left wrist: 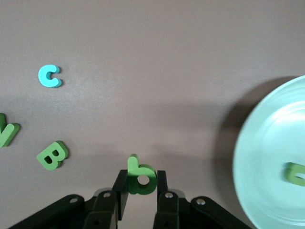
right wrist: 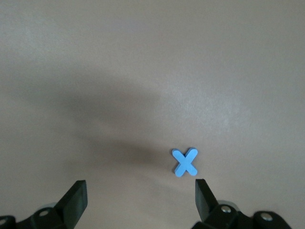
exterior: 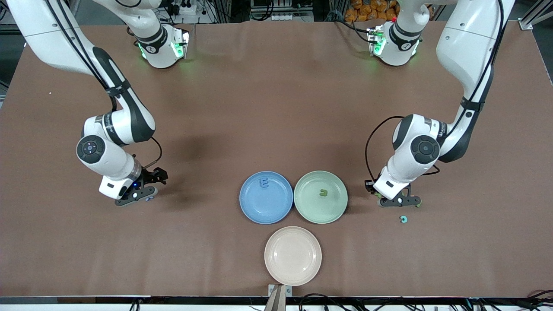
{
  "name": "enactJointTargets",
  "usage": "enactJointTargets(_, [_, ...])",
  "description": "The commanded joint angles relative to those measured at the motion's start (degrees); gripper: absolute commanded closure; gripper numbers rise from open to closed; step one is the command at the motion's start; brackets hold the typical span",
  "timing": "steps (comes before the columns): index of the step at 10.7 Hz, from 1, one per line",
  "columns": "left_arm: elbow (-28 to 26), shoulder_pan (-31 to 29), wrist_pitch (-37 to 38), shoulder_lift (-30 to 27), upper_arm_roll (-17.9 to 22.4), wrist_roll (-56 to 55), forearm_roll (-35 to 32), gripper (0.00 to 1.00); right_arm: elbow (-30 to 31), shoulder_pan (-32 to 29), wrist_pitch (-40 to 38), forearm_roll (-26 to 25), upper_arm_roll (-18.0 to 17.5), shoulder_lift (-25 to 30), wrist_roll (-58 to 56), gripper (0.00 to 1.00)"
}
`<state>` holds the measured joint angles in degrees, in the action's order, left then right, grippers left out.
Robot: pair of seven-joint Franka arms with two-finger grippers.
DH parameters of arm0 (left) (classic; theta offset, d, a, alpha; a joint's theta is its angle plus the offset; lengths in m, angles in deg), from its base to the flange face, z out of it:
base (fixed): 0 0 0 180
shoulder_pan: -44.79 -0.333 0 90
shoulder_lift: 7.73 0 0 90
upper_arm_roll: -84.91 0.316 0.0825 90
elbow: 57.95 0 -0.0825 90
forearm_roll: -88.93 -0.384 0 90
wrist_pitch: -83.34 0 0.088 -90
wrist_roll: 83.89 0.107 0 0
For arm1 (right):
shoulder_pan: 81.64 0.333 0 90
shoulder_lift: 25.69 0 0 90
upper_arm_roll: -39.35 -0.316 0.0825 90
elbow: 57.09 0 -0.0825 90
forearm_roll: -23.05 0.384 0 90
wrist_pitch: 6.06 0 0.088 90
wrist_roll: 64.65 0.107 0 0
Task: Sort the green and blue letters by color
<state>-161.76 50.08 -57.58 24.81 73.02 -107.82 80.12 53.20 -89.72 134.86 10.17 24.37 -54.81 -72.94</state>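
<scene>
The right end effector (exterior: 144,195) hangs low over the bench (exterior: 276,108), well apart from the blue plate (exterior: 248,206) toward the right arm's end, its fingers spread wide. A blue X (right wrist: 185,162) lies flat on the bench just ahead of them, ungripped.

A blue E (exterior: 264,183) lies in the blue plate. Touching that plate, the green plate (exterior: 332,214) holds one green letter (exterior: 322,193). A pink plate (exterior: 276,268) sits nearer the camera, empty.

The left end effector (left wrist: 139,191), beside the green plate toward the left arm's end, is pinching a green b (left wrist: 140,175). Loose near it lie a cyan C (left wrist: 49,76), a green B (left wrist: 52,155) and a green V (left wrist: 6,131).

The letters look light, stiff and chunky; pinching across a flat stroke should hold. The brown bench looks matte and even.
</scene>
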Motion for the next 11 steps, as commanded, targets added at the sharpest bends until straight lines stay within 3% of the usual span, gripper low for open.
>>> enactJointTargets(1, [2.56, 3.13, 2.93, -0.91, 0.29, -2.69, 4.67, 1.0, -5.32, -1.23, -0.56, -1.36, -0.57, -3.28, -7.66, 0.0])
enactJointTargets(3, [4.31, 5.68, 3.02, -0.56, 0.64, -6.55, 5.99, 1.0, -9.28, -4.73, -0.56, -1.27, -0.57, -7.77, -13.2, 0.0])
enactJointTargets(7, [8.27, 10.86, 3.02, 2.51, 0.72, -15.94, 7.32, 1.0, -12.98, -4.84, -1.0, -0.57, -0.57, -11.04, -15.18, 0.0])
enactJointTargets(8, [9.58, 11.83, 3.02, 3.65, 0.73, -18.23, 7.15, 0.8, -12.99, -4.84, -1.09, -0.48, -0.57, -11.57, -14.3, 0.0])
enactJointTargets(9, [9.94, 12.1, 3.02, 3.93, 0.81, -17.82, 6.88, 0.03, -12.73, -4.32, -1.18, -0.48, -0.57, -11.66, -11.16, 0.0])
enactJointTargets(11, [9.51, 11.93, 3.02, 3.67, 1.16, -17.03, 5.22, 0.0, -12.46, -3.0, -4.49, -0.57, -0.57, -11.57, -6.57, 0.0])
